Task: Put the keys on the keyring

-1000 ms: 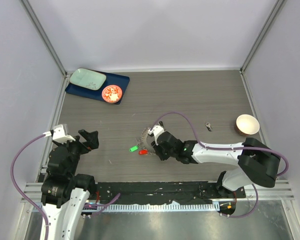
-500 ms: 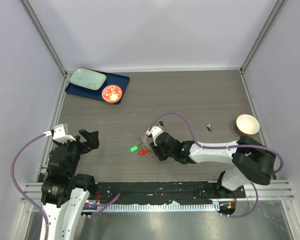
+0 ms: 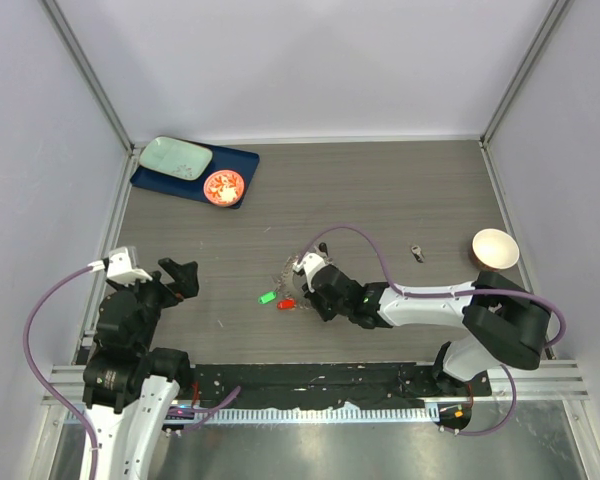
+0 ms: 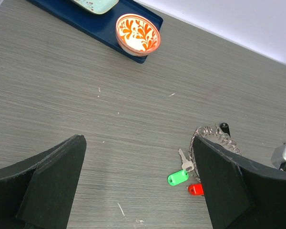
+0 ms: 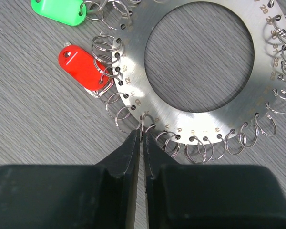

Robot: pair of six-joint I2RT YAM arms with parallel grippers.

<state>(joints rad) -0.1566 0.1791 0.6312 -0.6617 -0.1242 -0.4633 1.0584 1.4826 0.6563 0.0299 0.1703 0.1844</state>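
Observation:
The keyring (image 5: 133,62) is a flat metal disc with numbered holes and small split rings round its rim; it lies on the table (image 3: 295,272). My right gripper (image 5: 143,131) is shut, its fingertips pinching one split ring at the disc's near edge. A green-tagged key (image 5: 59,10) and a red-tagged key (image 5: 81,67) lie against the rim's left side, their loops overlapping split rings. The left wrist view shows the green tag (image 4: 178,178), the red tag (image 4: 196,189) and a black key head (image 4: 224,128). My left gripper (image 4: 138,191) hangs open above bare table, left of the keys.
A loose metal key (image 3: 417,253) lies right of the keyring, near a cream bowl (image 3: 493,248). At the back left a dark blue tray (image 3: 242,165) carries a pale green plate (image 3: 175,157) and an orange patterned dish (image 3: 223,186).
My right gripper's jaws have closed onto a split ring at the disc's edge, after shifting slightly left. The left arm has not moved.

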